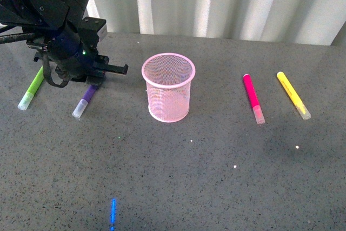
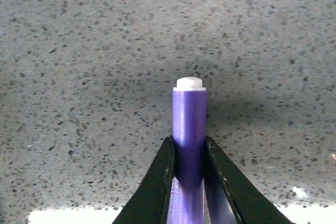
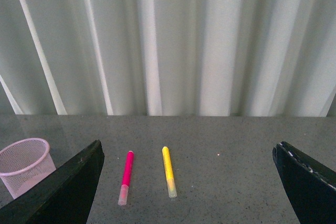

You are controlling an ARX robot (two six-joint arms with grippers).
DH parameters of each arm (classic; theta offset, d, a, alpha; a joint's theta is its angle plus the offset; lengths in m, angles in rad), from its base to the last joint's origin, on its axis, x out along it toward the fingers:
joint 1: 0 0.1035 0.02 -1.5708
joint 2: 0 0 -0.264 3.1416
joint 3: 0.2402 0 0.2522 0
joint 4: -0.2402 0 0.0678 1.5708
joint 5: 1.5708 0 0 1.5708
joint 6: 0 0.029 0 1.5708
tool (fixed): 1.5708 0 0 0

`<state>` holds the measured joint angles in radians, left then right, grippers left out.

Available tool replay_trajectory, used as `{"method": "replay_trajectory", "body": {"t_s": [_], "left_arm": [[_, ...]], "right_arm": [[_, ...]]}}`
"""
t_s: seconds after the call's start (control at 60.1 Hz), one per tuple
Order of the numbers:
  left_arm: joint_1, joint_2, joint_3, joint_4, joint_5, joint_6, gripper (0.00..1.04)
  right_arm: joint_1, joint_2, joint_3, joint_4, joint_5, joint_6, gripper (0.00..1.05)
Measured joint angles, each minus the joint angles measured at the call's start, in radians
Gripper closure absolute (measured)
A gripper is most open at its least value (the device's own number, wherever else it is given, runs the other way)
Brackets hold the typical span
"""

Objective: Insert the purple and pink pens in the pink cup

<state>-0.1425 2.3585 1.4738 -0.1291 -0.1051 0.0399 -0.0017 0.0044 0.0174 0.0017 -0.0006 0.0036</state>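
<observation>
- In the front view the left claw (image 1: 95, 81) sits at the upper left of the frame, its fingers closed against both sides of the purple pen (image 1: 84, 104).
- The left wrist view shows the same grip on the barrel, the pale end pointing away over the speckled tabletop (image 2: 79, 51).
- The pink cup (image 1: 168, 101) stands upright at centre, empty.
- The pink pen (image 1: 252, 97) lies right of the cup, with the yellow marker (image 1: 292, 93) further right.
- A green marker (image 1: 32, 87) lies at far left.
- The right claw (image 3: 186, 192) is spread wide, holding nothing.
</observation>
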Motion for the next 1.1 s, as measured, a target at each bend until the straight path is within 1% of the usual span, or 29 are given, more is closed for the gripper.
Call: {"method": "replay_trajectory", "body": {"t_s": [0.05, 0.133, 0.233, 0.3, 0.333, 0.399, 0.449, 0.483, 0.632, 0.699, 0.849, 1.098], "left_arm": [[0.003, -0.013, -0.02, 0.028, -0.013, 0.004, 0.92], [0.007, -0.061, -0.081, 0.139, -0.046, 0.05, 0.92], [0.011, -0.222, -0.184, 0.373, -0.007, 0.066, 0.92], [-0.004, -0.364, -0.274, 0.584, 0.048, 0.004, 0.92], [-0.024, -0.426, -0.331, 0.717, 0.07, -0.048, 0.92], [-0.085, -0.48, -0.433, 0.938, 0.04, -0.159, 0.92], [-0.134, -0.48, -0.5, 1.045, 0.004, -0.219, 0.92], [-0.159, -0.471, -0.531, 1.088, -0.011, -0.247, 0.92], [-0.265, -0.428, -0.616, 1.197, -0.083, -0.378, 0.92], [-0.303, -0.423, -0.629, 1.257, -0.09, -0.422, 0.92], [-0.337, -0.417, -0.636, 1.28, -0.083, -0.486, 0.92], [-0.35, -0.315, -0.601, 1.295, -0.101, -0.504, 0.92]], "right_arm": [[0.0, 0.0, 0.0, 0.0, 0.0, 0.0, 0.07], [0.0, 0.0, 0.0, 0.0, 0.0, 0.0, 0.07], [0.0, 0.0, 0.0, 0.0, 0.0, 0.0, 0.07], [0.0, 0.0, 0.0, 0.0, 0.0, 0.0, 0.07], [0.0, 0.0, 0.0, 0.0, 0.0, 0.0, 0.07], [0.0, 0.0, 0.0, 0.0, 0.0, 0.0, 0.07], [0.0, 0.0, 0.0, 0.0, 0.0, 0.0, 0.07], [0.0, 0.0, 0.0, 0.0, 0.0, 0.0, 0.07], [0.0, 0.0, 0.0, 0.0, 0.0, 0.0, 0.07], [0.0, 0.0, 0.0, 0.0, 0.0, 0.0, 0.07], [0.0, 0.0, 0.0, 0.0, 0.0, 0.0, 0.07], [0.0, 0.0, 0.0, 0.0, 0.0, 0.0, 0.07]]}}
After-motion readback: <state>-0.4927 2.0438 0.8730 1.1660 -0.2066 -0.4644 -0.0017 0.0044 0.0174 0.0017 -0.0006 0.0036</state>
